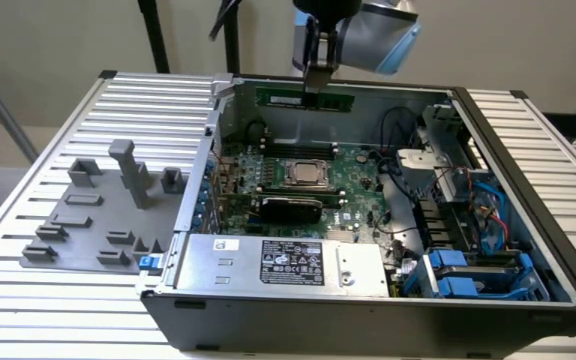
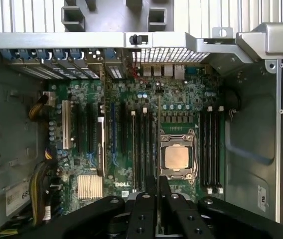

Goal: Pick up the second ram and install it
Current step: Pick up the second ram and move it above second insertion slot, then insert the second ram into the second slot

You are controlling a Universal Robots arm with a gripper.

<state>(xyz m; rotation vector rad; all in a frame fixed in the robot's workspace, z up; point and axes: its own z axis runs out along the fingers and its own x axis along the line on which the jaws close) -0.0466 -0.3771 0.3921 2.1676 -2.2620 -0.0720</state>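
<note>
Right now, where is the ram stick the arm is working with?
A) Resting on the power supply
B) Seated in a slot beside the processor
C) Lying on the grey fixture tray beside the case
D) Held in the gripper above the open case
D: the second ram hangs clamped in the gripper above the open case, clear of the motherboard.

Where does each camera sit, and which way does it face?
Exterior view: off the arm, raised, angled down into the open black computer case; shows the tool gripping the thin green ram stick.
Wrist view: on the wrist, looking down past the tool at the large green motherboard.
Shared: the square silver processor, motherboard, tool.
</note>
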